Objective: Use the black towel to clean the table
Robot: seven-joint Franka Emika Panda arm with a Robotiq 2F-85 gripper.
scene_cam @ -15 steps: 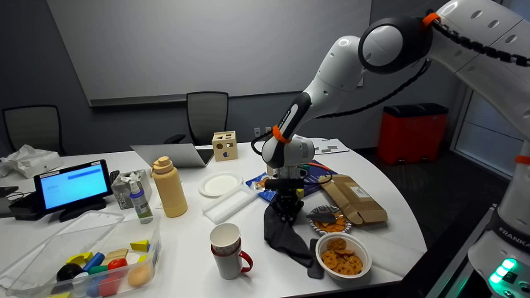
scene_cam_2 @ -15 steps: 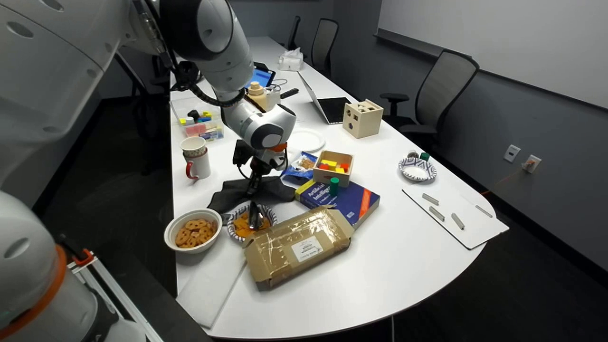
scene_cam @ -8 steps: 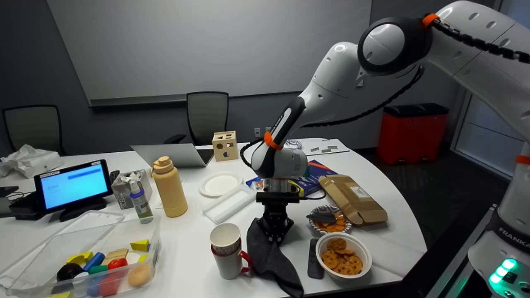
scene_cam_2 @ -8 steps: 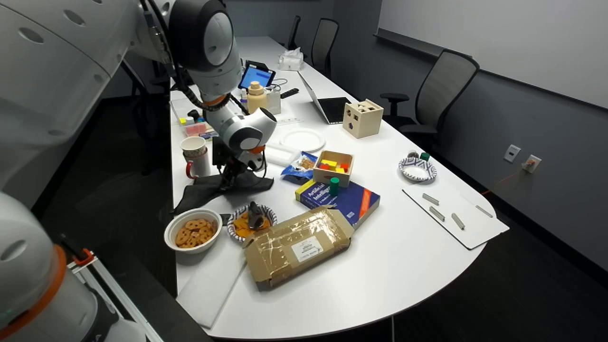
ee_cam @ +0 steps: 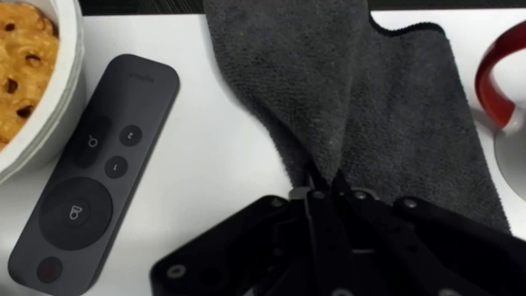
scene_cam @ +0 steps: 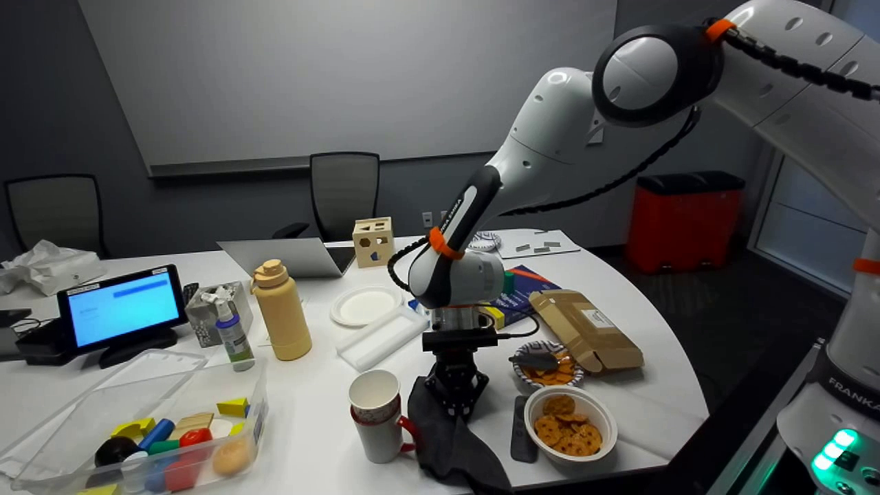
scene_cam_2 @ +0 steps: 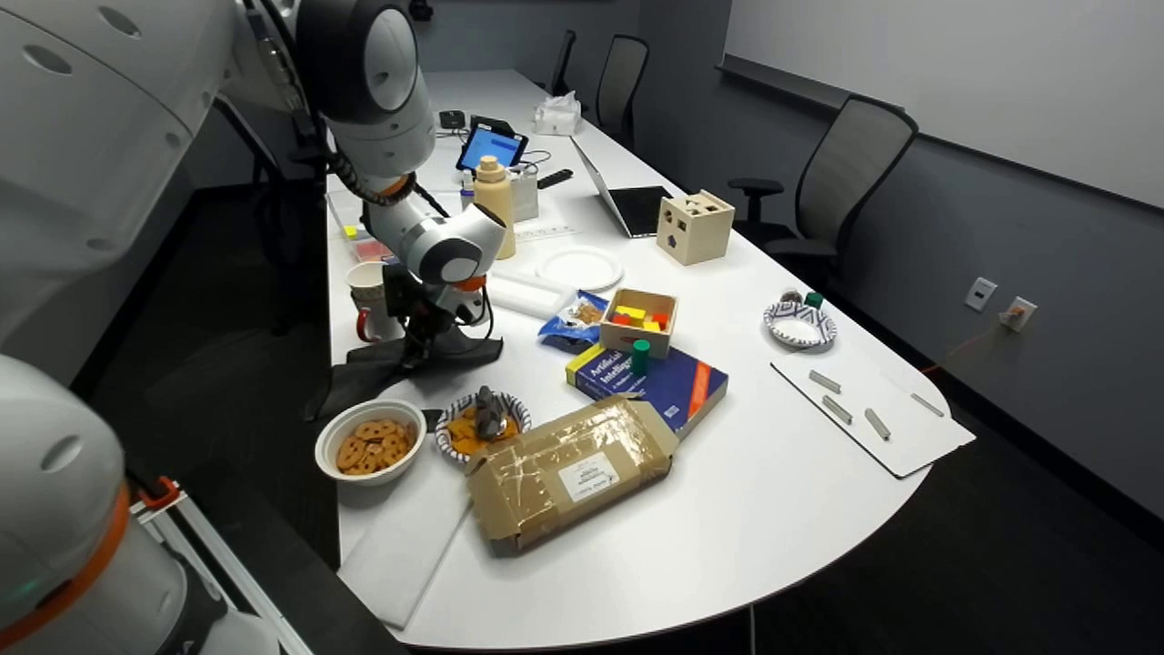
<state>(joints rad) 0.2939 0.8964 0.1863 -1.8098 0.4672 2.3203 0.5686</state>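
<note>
The black towel (scene_cam: 459, 450) lies on the white table (scene_cam_2: 773, 491) in both exterior views (scene_cam_2: 359, 387). One end reaches past the table edge. In the wrist view the towel (ee_cam: 394, 102) looks dark grey and rises in a pinched fold to the fingertips. My gripper (ee_cam: 326, 174) is shut on this fold, pointing down just above the table. In both exterior views the gripper (scene_cam: 456, 409) (scene_cam_2: 416, 357) is low between the mug and the cookie bowl. The exact spot where the fingers meet the cloth is partly hidden by the dark fingers.
A mug with a cup in it (scene_cam: 378, 440) stands close to the towel, its red handle (ee_cam: 489, 82) beside it. A grey remote (scene_cam: 524, 433) and a white cookie bowl (scene_cam: 533, 419) lie on the other side. A patterned plate (scene_cam: 520, 375) and cardboard box (scene_cam: 584, 326) are farther off.
My gripper has dragged the towel towards the mug and the table edge, mostly in the first half second. The towel has left the remote, and its end now hangs past the edge.
</note>
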